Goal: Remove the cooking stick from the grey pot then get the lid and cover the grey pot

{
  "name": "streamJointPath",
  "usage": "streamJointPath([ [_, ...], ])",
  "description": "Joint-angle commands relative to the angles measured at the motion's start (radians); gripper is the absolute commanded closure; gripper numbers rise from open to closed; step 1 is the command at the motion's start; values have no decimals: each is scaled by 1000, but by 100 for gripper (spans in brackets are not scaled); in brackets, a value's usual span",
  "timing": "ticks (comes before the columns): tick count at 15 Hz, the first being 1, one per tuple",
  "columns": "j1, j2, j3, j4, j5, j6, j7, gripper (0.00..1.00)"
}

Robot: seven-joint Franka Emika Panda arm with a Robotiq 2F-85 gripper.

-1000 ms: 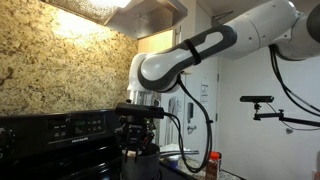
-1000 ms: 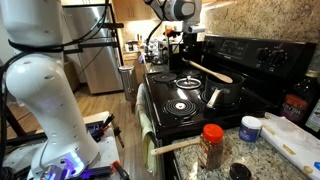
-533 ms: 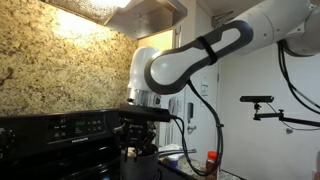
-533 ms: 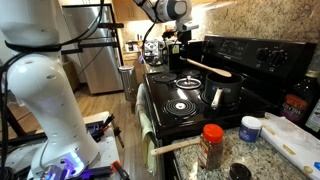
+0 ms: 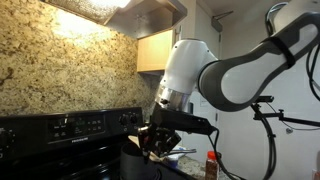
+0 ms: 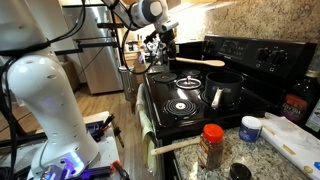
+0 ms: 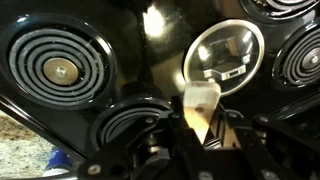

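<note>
Your tool (image 7: 203,128) is closed on the cooking stick (image 7: 200,104). In the wrist view its pale, squared end stands between the two fingers, pinched from both sides. In an exterior view the cooking stick (image 6: 203,63) runs nearly level from the tool out over the black worktop (image 6: 158,92). Its free end is above the grey pot (image 6: 225,90) and, as far as you can see, clear of the rim. The grey pot stands on the burner at the back corner of the worktop, the corner beside the granite counter (image 6: 270,150). The tool hangs over the opposite end.

The front half of the worktop shows only its coil burners and part of a glass lid, so you have open room toward the front edge. The raised control panel (image 6: 250,52) runs close behind the cooking stick along the back edge.

You have two cooking sticks, one grey pot and one tool. The wrist view shows one round shiny disc (image 7: 225,50) just beyond the stick's end, and it is the glass lid. On the counter stand one red-capped jar (image 6: 211,145) and one blue tub with a white lid (image 6: 250,128).
</note>
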Motion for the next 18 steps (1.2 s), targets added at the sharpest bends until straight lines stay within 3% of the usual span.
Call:
streamJointPath([
  [1, -45, -21, 48, -24, 13, 0, -10, 72],
  [7, -53, -34, 49, -39, 14, 0, -11, 72],
  [8, -60, -28, 61, -47, -33, 13, 20, 93],
  [11, -92, -37, 94, -119, -162, 26, 37, 93],
  [15, -124, -90, 112, -314, -332, 78, 38, 93],
  [18, -179, -178, 151, -456, -604, 197, 188, 93],
])
